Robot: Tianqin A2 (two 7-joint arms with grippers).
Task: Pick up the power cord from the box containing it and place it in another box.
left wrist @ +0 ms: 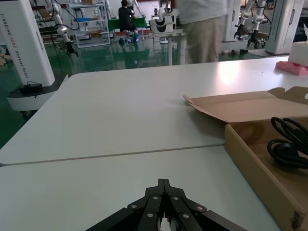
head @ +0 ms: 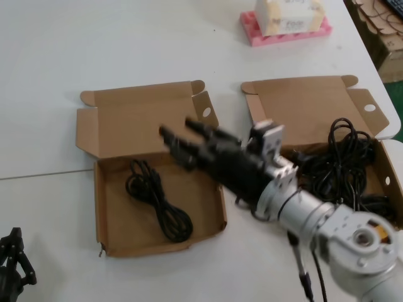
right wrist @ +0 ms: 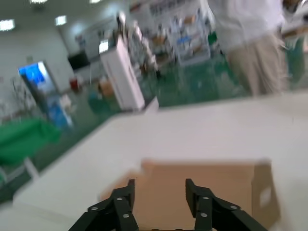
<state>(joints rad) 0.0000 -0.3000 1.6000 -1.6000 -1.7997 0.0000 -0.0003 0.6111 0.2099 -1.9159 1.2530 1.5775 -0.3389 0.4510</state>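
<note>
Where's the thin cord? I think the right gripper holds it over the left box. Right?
No. The right gripper is over the left box, but open and empty; the thin cord lies inside that box, as the head view shows.

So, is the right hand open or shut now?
Open: the right hand has its fingers apart, nothing between them, above the left box where the power cord lies. The left hand is parked, shut.

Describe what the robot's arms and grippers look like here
The right arm is silver-grey metal in round jointed segments, with a thin black cable running beside it. The right gripper is black with two slim fingers. The left gripper is likewise black, with slim angular fingers.
</note>
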